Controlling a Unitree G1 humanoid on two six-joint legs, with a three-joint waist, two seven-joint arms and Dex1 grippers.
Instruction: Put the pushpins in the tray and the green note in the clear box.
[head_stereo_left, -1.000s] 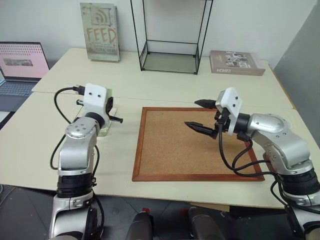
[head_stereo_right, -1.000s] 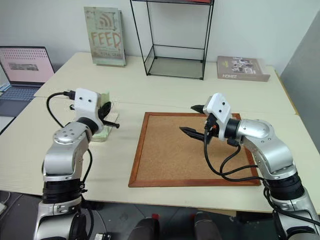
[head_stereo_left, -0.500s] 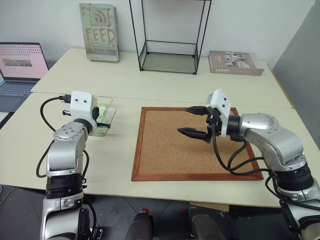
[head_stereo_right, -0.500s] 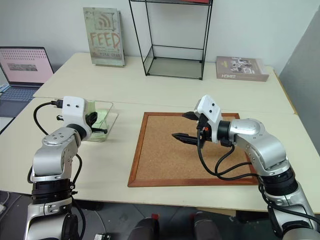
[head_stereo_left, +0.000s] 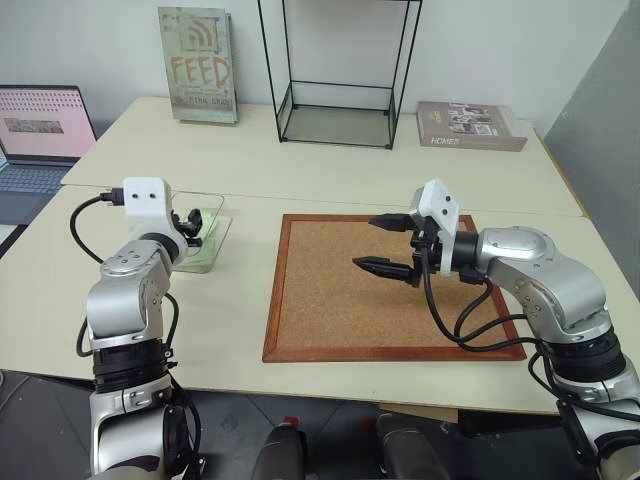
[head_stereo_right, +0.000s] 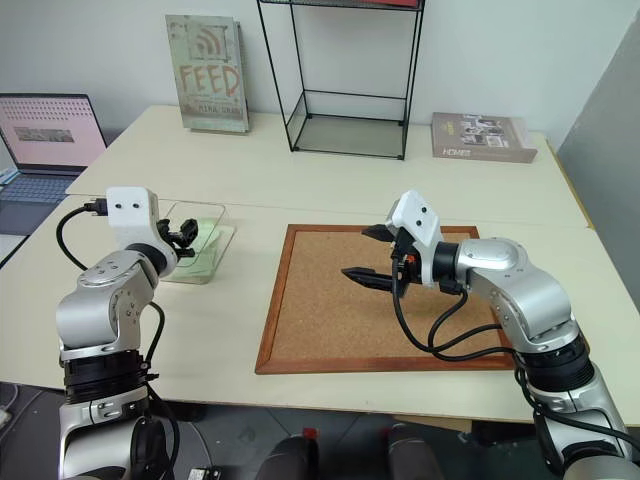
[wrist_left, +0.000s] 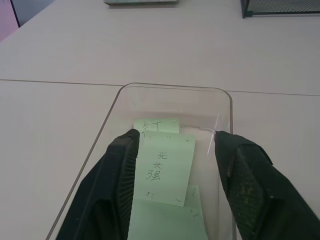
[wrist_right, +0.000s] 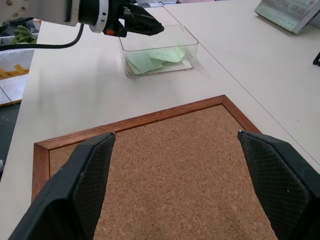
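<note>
The clear box (head_stereo_left: 212, 243) sits on the table left of the corkboard. Green notes lie flat inside it; the top green note (wrist_left: 165, 167) carries handwriting. My left gripper (wrist_left: 176, 135) is open over the box, one finger on each side of that note, holding nothing. From the head, the left gripper (head_stereo_left: 192, 222) shows at the box's near-left end. My right gripper (head_stereo_left: 365, 243) hovers open and empty over the corkboard (head_stereo_left: 390, 300). In the right wrist view the clear box (wrist_right: 159, 55) and the left gripper (wrist_right: 142, 24) lie beyond the board. The pushpins and the tray are out of view.
A black wire-frame shelf (head_stereo_left: 340, 100) stands at the back centre. A book (head_stereo_left: 198, 65) leans on the wall at the back left, and another book (head_stereo_left: 470, 125) lies flat at the back right. A laptop (head_stereo_left: 40, 130) sits at the far left.
My left gripper has shifted left over the clear box and its fingers have opened from shut. The right arm has barely moved.
</note>
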